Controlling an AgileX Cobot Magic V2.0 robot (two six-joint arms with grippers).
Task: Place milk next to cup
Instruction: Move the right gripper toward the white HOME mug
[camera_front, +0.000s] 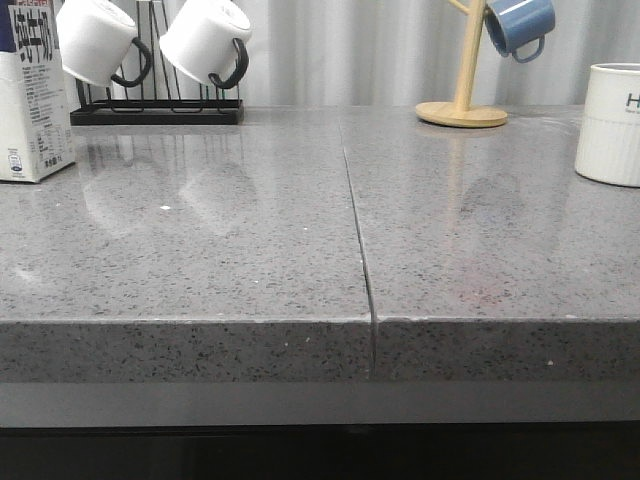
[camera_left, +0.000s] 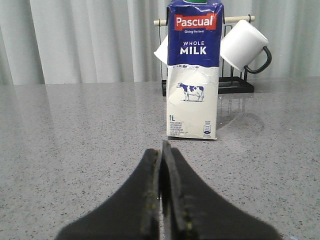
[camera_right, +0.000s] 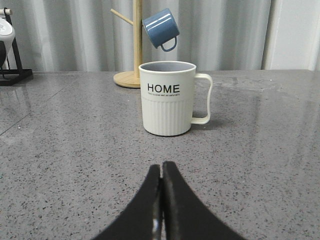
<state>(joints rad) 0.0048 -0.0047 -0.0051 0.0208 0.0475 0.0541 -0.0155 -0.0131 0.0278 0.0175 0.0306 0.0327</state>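
A: Where do things stand on the table?

B: In the front view, the milk sits upright at about nine o'clock, at the far left edge of the frame. The cup with the HOME lettering stands at about three o'clock, at the far right. They are well apart, with bare stone and a seam between them.

A: And the pincers?

B: Neither shows in the front view. From the wrist cameras, the left pincer has its fingers pressed together on nothing and points straight at the milk, still short of it. The right pincer is likewise closed and empty, facing the cup.

A: So nothing has been gripped yet. What does the first move call for?

B: In my judgement, the left arm should take it, since the carton stands right in front of it. The fingers must spread wider than the carton before going forward, or they will push it over.

A: Anything close behind it?

B: A black rack holding a white mug stands just behind the carton, at roughly one o'clock from it in the left wrist view. I would grip at mid-height, square to the faces, and lift before travelling right.

A: And the landing?

B: Set it down upright beside the cup, on the side away from the handle, close without touching. The wooden mug tree with the blue mug stands farther back, so it should not interfere.
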